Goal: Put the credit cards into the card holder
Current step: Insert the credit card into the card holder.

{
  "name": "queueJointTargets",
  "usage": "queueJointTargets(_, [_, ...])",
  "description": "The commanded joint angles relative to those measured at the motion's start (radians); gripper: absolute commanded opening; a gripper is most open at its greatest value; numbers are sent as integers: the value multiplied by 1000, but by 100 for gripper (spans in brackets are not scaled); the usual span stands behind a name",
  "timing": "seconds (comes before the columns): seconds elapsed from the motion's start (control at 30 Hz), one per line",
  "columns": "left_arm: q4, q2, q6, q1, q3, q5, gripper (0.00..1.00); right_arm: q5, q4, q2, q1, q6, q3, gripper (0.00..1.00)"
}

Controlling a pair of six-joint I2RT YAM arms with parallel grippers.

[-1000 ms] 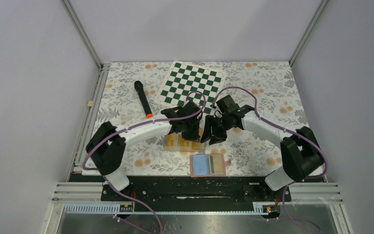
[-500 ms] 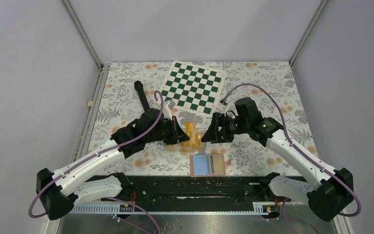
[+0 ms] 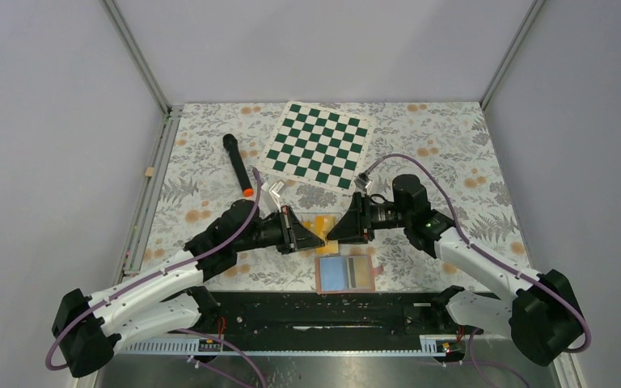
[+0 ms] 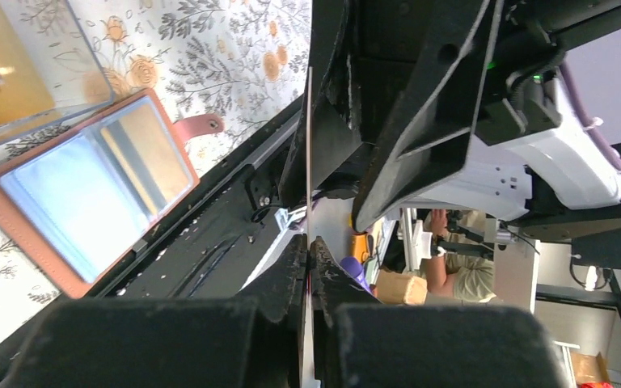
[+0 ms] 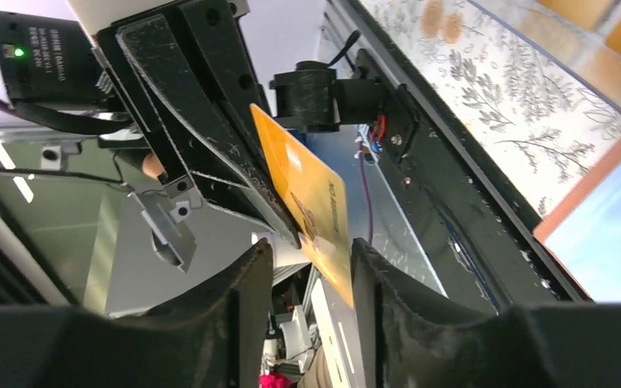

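**Card caught between two hands above the open card holder**

The card holder [image 3: 345, 273] lies open and flat on the table [image 3: 453, 153], its pale blue pocket and striped pocket facing up and its small tab pointing right. Just beyond its far edge, the left hand [image 4: 307, 255] is clamped on one yellow-orange credit card [image 5: 311, 206], gripping it by one end and holding it clear of the table. The right hand [image 5: 311, 259] faces it from the other side. Its fingers are a narrow way apart, with the free end of the card in the gap between them; I cannot tell whether either finger touches the card.

Both hands hang over the strip of table just beyond the card holder and hide much of it from above. Under them, on the card holder's far-left side, stands a clear plastic box [image 4: 81, 89] with the remaining credit cards [image 4: 0, 73] inside. Farther from the card holder, a green-white chessboard [image 3: 319, 144] lies at an angle. To its left, a black stick with an orange end [image 3: 237, 164] lies on the floral cloth.
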Motion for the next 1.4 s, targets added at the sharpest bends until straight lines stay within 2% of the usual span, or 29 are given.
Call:
queueJointTargets(0.0, [107, -12, -29, 1, 6, 34, 0, -97, 283, 36, 12, 143, -18, 43])
queueJointTargets(0.1, [98, 8, -25, 0, 13, 39, 0, -99, 376, 43, 12, 200, -42, 25])
queueJointTargets(0.27, [42, 19, -18, 0, 16, 8, 0, -81, 366, 25, 12, 193, -55, 2])
queueJointTargets(0.3, [20, 18, -14, 2, 18, -7, 4, -79, 337, 20, 12, 176, -51, 0])
queueJointTargets(0.43, [-122, 23, 4, 3, 35, -80, 42, -39, 141, -4, 12, 53, -36, 0])
queueJointTargets(0.47, [-153, 27, 7, 4, 35, -96, 47, -15, 67, -16, 12, 8, -34, 0])
queueJointTargets(0.53, [-202, 37, 9, 6, 28, -115, 51, 41, -63, -40, 11, -87, -36, 0])
queueJointTargets(0.63, [-248, 72, 6, 8, 7, -111, 52, 108, -152, -65, 6, -149, -76, 0])
queueJointTargets(0.83, [-260, 190, 25, 8, -39, -60, 51, 191, -154, -74, -64, -185, -210, 0])
queueJointTargets(1.0, [-247, 266, 47, 8, -38, -57, 47, 249, -155, -88, -118, -219, -290, 0])
queueJointTargets(1.23, [-219, 387, 79, -5, -13, -72, 39, 317, -203, -42, -126, -274, -288, 0])
queueJointTargets(1.37, [-206, 461, 93, -27, 5, -82, 33, 286, -125, 31, -126, -271, -285, 0])
